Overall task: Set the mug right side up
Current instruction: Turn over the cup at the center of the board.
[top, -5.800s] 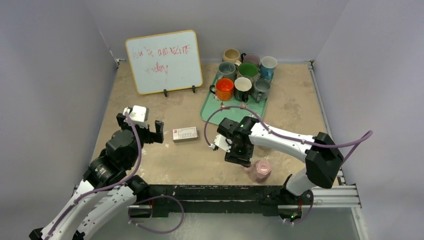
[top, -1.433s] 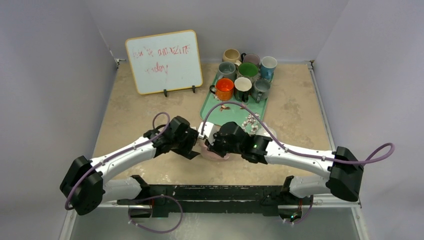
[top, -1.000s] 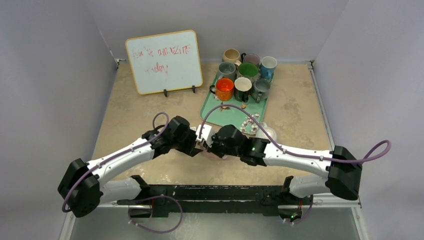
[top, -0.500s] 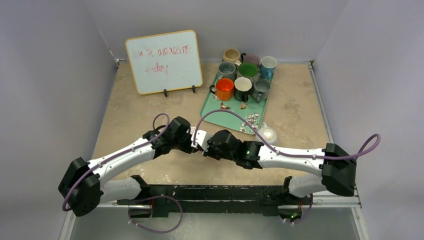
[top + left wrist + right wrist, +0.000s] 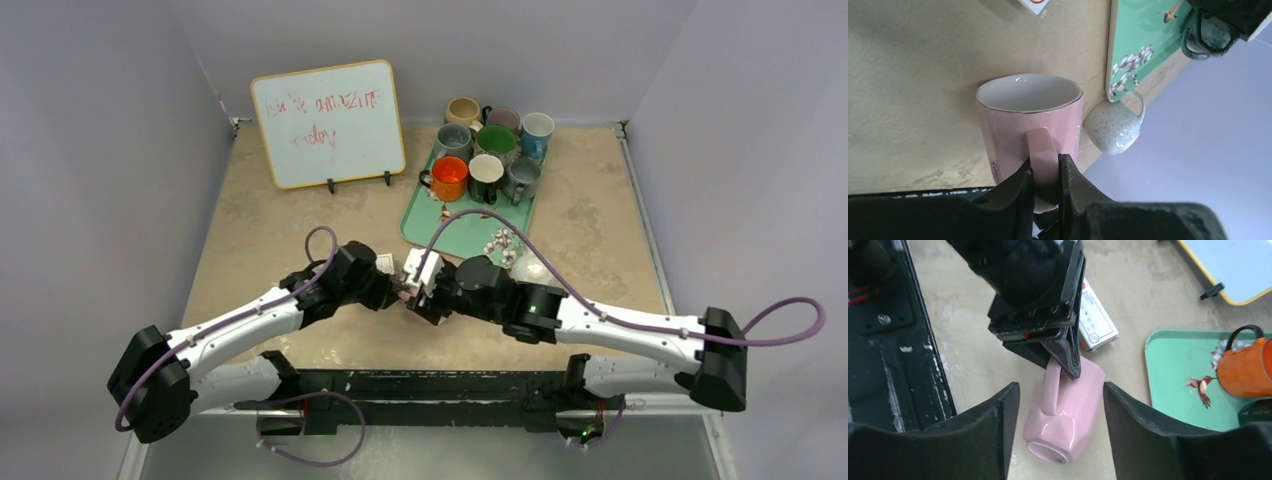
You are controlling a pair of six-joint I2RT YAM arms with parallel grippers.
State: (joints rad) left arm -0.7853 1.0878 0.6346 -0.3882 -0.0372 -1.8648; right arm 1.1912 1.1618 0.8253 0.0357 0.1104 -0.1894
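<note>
A pink mug (image 5: 1028, 120) is held sideways just above the table, between the two arms near the front edge. Its white mouth shows in the left wrist view and its base (image 5: 1048, 452) in the right wrist view. My left gripper (image 5: 1045, 172) is shut on the mug's handle (image 5: 1052, 385), one finger on each flat side. My right gripper (image 5: 1059, 390) stands open, its fingers (image 5: 998, 425) on either side of the mug body with a gap on both. In the top view the mug (image 5: 408, 300) is almost hidden between the left gripper (image 5: 392, 290) and the right gripper (image 5: 428, 290).
A green tray (image 5: 455, 235) with several upright mugs sits behind, an orange mug (image 5: 1248, 367) nearest. A speckled white jug (image 5: 530, 268) stands by the tray's front corner. A small red-and-white box (image 5: 1095, 320) lies behind the mug. A whiteboard (image 5: 328, 122) stands at the back left.
The left gripper has closed on the mug's handle. The right gripper, shut on the mug before, has opened and let go, and its arm has drawn back a little to the right.
</note>
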